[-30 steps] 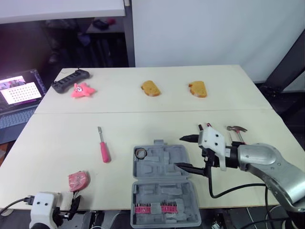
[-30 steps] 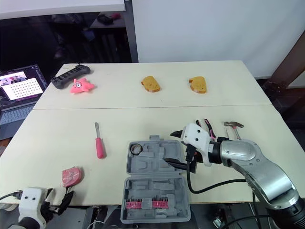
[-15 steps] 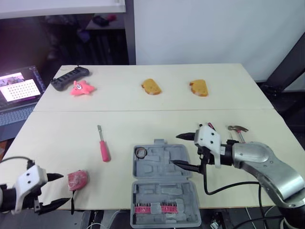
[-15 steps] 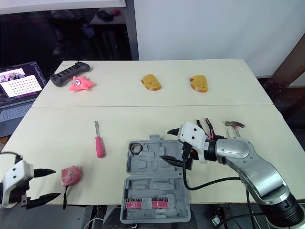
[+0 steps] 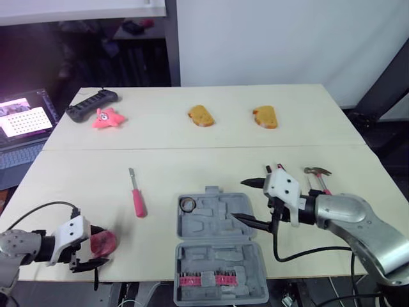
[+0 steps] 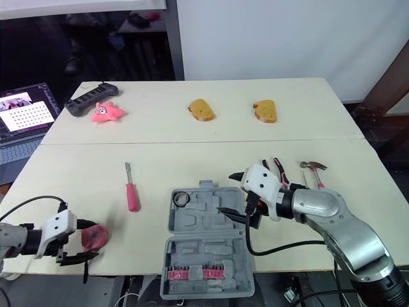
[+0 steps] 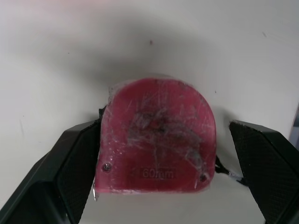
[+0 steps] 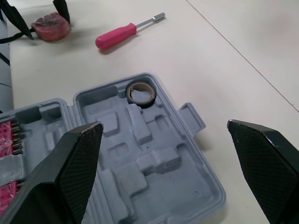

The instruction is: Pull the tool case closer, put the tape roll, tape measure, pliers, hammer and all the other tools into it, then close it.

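Note:
The grey tool case lies open near the table's front edge, with the tape roll in its far left pocket. My right gripper hovers open over the case's right side, holding nothing. The red tape measure lies flat on the table at the front left. My left gripper is open, with one finger on each side of it, neither pressing it. A pink-handled screwdriver lies left of the case. The pliers and the hammer lie right of it, behind my right gripper.
Two brown bread-like pieces, a pink star toy and a black bar-shaped device sit on the far half of the table. A laptop stands off the table's left side.
My left arm has come up from below the table's front edge and moved right, so its open fingers now straddle the tape measure. The right gripper has barely shifted.

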Controlling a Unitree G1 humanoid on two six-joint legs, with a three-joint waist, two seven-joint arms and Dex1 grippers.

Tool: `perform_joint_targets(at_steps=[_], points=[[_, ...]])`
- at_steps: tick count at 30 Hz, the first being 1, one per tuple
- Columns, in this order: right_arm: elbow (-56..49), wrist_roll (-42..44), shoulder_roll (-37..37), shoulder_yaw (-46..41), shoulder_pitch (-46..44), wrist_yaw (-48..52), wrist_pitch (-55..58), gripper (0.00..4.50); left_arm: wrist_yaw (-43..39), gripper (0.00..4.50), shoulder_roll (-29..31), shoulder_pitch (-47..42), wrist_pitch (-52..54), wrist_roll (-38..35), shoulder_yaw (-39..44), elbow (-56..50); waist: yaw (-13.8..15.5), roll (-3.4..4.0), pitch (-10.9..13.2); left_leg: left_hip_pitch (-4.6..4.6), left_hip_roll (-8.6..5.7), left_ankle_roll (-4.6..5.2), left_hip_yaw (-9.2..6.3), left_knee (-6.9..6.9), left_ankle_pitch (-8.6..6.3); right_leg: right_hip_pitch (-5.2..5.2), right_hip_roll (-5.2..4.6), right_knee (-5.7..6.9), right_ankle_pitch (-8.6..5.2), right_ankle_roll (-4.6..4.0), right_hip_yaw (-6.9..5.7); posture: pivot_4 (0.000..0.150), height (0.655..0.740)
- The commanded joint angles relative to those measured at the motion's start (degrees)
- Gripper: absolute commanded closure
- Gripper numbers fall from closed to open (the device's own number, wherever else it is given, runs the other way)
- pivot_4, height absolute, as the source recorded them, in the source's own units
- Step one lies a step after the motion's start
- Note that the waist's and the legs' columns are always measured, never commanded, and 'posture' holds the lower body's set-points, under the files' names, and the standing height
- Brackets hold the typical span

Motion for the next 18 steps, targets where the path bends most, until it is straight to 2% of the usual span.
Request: perform_joint_targets(at_steps=[1,4,5,8,13,18], points=[[-2.86,1.15,-0.94,-2.36,0.13,-0.42,0.84,0.00,0.94,0.02,-0.66,-0.77,-1.23,2.27,-1.76,4.53,0.08,0.09,-0.05,0.01,0.00,-0.03,-0.01,0.00,0.02,0.01,0.00,0.02,0.00,-0.01,0.00,0.150,0.7400],[-3.44,1.48,-1.33,-3.02,0.58,-0.66,1.54,0.00,0.23,0.02,-0.71,-0.96,-2.64,2.31,-2.64,5.97,0.04,0.31,-0.15,0.05,0.01,-0.03,-0.02,0.00,0.03,0.05,0.00,0.02,0.01,-0.01,0.00,0.150,0.7400],[-3.54,1.61,-1.38,-3.12,0.61,-0.75,1.71,0.00,0.38,0.53,-0.69,-0.99,-3.16,2.39,-2.74,6.31,0.01,0.35,-0.17,0.06,0.01,-0.03,-0.02,0.00,0.03,0.05,0.00,0.03,0.01,-0.01,0.00,0.150,0.7400],[-3.78,1.78,-1.48,-3.36,0.87,-0.80,1.94,0.00,-0.65,1.58,-0.61,-1.00,-3.30,1.44,-2.88,6.73,-0.12,0.40,-0.20,0.06,-0.01,-0.03,0.00,0.00,0.03,0.04,0.01,0.06,0.01,0.00,0.00,0.150,0.7400],[-3.66,2.25,-2.01,-3.98,1.02,-0.38,1.97,0.00,-2.16,1.58,0.44,-1.47,-2.04,-0.85,-1.54,3.80,-0.17,0.41,-0.20,0.08,-0.02,-0.02,0.02,0.00,0.03,0.04,0.02,0.09,0.01,0.00,0.01,0.150,0.7400],[-3.64,7.44,-3.79,-6.69,-0.93,0.87,6.84,0.00,-5.41,1.58,4.63,-1.06,6.79,-6.88,0.95,-12.76,-0.17,0.13,-0.03,0.05,0.05,-0.02,0.00,0.02,0.03,0.04,0.02,0.08,0.01,0.01,0.01,0.150,0.7400]])
